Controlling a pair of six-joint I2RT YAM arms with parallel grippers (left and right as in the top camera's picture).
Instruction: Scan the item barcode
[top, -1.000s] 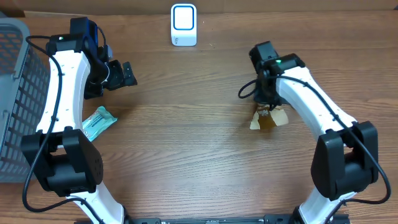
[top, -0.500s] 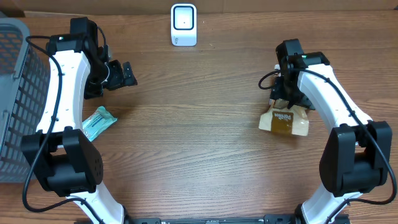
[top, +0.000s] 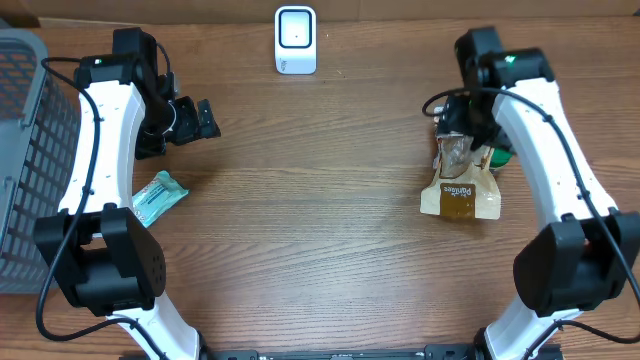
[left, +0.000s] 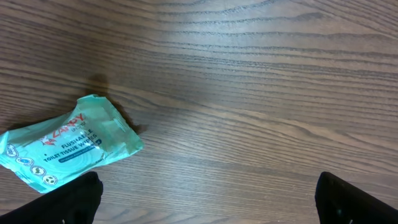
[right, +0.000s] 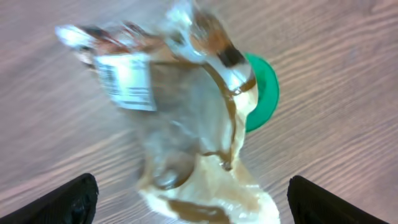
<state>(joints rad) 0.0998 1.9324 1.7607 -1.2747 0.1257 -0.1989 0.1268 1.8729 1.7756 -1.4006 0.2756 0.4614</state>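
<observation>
1. The right claw (right: 193, 186) stood wide apart, its fingers (right: 62, 202) at the two lower corners of the wrist view, clamped on nothing.
2. The pouch (top: 460, 192) lay on the table (top: 320, 240) at the right side, directly below that claw.
3. In the wrist view the pouch looked blurred and sat between the fingers, clear of both.
4. A white barcode label (right: 127, 81) faced up near one end of the pouch.
5. A green disc (right: 266, 93) showed at the pouch's edge, partly hidden under it.
6. The scanner (top: 295, 40) stood at the far middle of the table, well apart from the pouch.
7. The left claw (left: 208, 190) was also wide apart and empty, hanging over bare wood at the left side.
8. A teal wipes pack (left: 68, 143) lay flat on the table near one left finger, not touching it.
9. A grey basket (top: 20, 150) stood at the left edge, beside the left arm.
</observation>
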